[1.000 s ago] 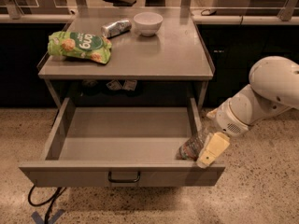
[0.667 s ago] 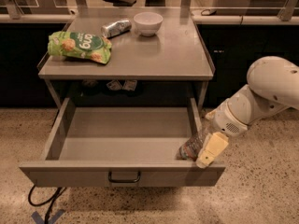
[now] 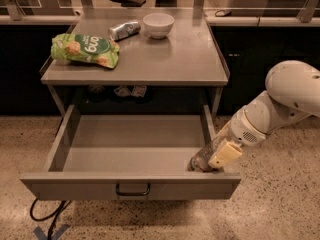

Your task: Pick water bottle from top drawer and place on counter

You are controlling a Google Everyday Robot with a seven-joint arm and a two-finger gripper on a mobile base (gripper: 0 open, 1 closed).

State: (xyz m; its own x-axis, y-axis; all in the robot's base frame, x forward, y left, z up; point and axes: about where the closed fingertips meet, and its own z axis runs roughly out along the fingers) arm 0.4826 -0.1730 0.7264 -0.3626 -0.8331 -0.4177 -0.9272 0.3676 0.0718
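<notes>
The top drawer (image 3: 131, 188) is pulled fully open below the counter (image 3: 165, 59). The water bottle (image 3: 202, 158), clear and crinkled, lies tilted in the drawer's front right corner. My gripper (image 3: 216, 159) reaches in over the drawer's right wall and is closing around the bottle's upper end. A cream fingertip (image 3: 223, 156) covers the bottle's right side. The bottle's lower end is still close to the drawer floor. The white arm (image 3: 280, 104) comes in from the right.
On the counter are a green snack bag (image 3: 85, 49), a shiny silver can (image 3: 124, 30) and a white bowl (image 3: 158, 24). A long pale ledge (image 3: 260, 20) runs behind. A black cable (image 3: 47, 216) lies on the floor at the drawer's front left.
My gripper has partly closed around the bottle's upper end. The arm has otherwise held its place.
</notes>
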